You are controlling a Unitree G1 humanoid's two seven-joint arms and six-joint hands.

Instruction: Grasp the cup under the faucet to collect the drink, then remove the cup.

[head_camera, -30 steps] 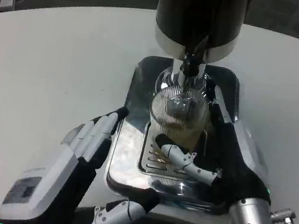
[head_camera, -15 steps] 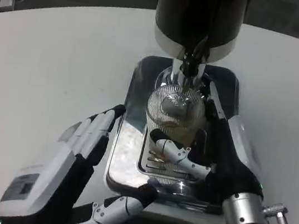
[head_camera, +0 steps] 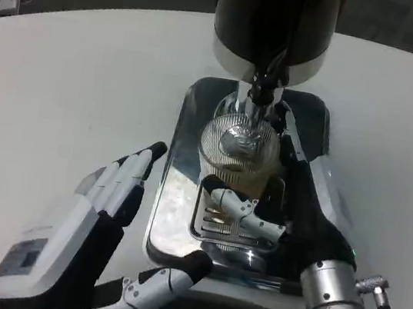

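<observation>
At the centre of the frame the ribbed clear cup, amber drink pooled in its lower part, stood on the slotted grille of a mirror-bright steel drip tray directly beneath the faucet of a glossy black, chrome-banded dispenser. The right hand was still open around the cup, fingers extended along its right side and thumb across its front. At lower left the left hand hovered released over the smooth white bench, fingers straight and thumb out beside the tray.
</observation>
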